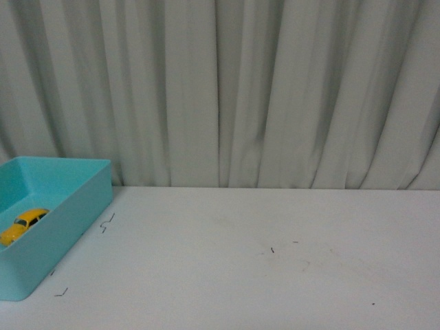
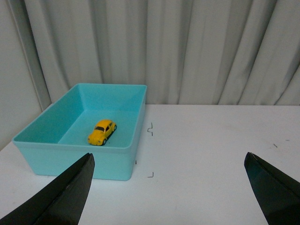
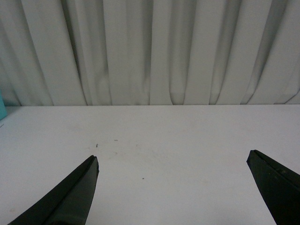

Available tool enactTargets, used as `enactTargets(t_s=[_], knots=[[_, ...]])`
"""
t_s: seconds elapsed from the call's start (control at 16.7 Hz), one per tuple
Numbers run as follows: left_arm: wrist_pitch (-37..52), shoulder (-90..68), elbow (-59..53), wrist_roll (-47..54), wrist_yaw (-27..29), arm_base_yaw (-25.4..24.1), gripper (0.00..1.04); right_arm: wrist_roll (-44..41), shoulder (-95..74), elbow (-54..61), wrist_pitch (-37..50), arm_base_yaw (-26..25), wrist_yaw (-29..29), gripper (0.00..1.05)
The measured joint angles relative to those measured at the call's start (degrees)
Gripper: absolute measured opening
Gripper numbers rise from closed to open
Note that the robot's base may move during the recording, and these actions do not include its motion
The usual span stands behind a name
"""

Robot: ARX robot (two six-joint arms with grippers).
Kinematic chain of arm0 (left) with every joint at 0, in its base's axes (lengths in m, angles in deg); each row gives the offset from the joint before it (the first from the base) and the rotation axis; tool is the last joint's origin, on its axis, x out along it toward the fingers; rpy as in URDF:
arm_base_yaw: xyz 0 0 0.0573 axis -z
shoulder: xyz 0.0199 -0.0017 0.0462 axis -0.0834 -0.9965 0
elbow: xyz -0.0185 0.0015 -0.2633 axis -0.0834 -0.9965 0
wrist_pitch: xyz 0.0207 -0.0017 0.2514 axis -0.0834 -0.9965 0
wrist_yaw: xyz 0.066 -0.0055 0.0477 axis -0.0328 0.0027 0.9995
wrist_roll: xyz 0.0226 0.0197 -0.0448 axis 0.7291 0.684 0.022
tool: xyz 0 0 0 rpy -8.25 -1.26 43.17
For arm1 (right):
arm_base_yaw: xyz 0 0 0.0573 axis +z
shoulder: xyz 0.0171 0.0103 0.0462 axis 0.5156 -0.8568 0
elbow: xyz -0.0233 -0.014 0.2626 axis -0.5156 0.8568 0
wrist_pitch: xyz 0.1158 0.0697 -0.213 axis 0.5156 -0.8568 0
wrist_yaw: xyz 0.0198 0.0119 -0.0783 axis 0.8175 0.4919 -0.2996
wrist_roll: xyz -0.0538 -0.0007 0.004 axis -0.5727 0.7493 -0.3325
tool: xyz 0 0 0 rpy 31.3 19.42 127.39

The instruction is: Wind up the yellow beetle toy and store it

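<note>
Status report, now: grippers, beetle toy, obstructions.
Left gripper open, empty. Right gripper open, empty. Yellow beetle toy sitting inside turquoise bin. Nothing in the way.

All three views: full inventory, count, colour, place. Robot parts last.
toy car: 1, yellow, on the floor of the bin, upright on its wheels
bin: 1, turquoise, on the table at the robot's left, open-topped
table: 1, white, with a few small dark marks
curtain: 1, pale grey-white, pleated, behind the table's far edge
left gripper: 1, black, jaws wide apart, holding nothing, short of the bin and apart from it
right gripper: 1, black, jaws wide apart, holding nothing, over bare table
</note>
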State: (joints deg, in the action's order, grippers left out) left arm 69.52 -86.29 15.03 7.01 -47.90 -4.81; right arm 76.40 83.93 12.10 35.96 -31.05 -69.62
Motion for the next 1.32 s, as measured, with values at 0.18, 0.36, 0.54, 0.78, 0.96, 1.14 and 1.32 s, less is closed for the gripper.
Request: enactTargets(t_s=[0.18,0.36,0.54,0.78,0.96,1.14,1.32], knots=[[-0.07,0.00,0.00,0.00,0.00,0.00,0.98,0.00,0.00,0.00,-0.09,0.00,0.00,0.98],[-0.07,0.00,0.00,0.00,0.00,0.00,0.98,0.00,-0.02,0.00,-0.09,0.00,0.00,0.98],[-0.07,0.00,0.00,0.00,0.00,0.00,0.98,0.00,-0.02,0.00,-0.09,0.00,-0.02,0.98],[-0.07,0.00,0.00,0.00,0.00,0.00,0.98,0.00,-0.02,0.00,-0.09,0.00,0.00,0.98],[-0.07,0.00,0.00,0.00,0.00,0.00,0.98,0.00,0.00,0.00,-0.09,0.00,0.00,0.98],[-0.07,0.00,0.00,0.00,0.00,0.00,0.98,0.00,-0.02,0.00,-0.09,0.00,0.00,0.98],[0.02,0.00,0.00,0.00,0.00,0.00,0.98,0.00,-0.02,0.00,-0.02,0.00,0.00,0.98]])
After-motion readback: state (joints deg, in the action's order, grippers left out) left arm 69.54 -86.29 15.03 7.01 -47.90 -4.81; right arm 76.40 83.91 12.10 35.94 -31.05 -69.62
